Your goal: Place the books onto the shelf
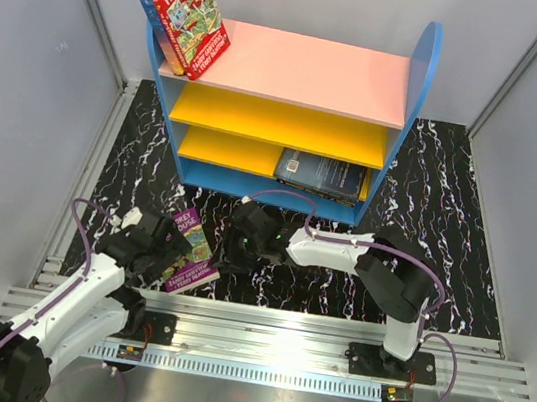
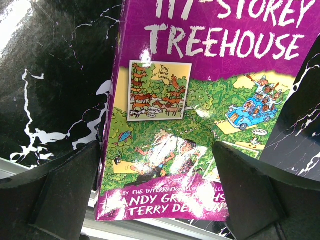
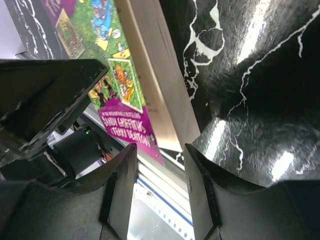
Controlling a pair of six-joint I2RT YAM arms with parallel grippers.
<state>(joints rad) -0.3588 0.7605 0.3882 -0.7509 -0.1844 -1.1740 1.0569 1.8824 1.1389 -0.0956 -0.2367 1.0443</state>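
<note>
glossy purple paperback (image 1: 197, 261) on black marbled tabletop (image 1: 448, 218)
left jaws spread wide over it; we cannot tell if right jaws pinch its cream pages.

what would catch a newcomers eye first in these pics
Probably the bright shelf at the back of the table, pink on top with yellow boards, and the red Treehouse book standing tilted at the left end of its top board. Next, the purple Treehouse book lying flat on the black marbled surface at the near side, with the left gripper open, one finger by its left edge and the other over its cover.
</note>
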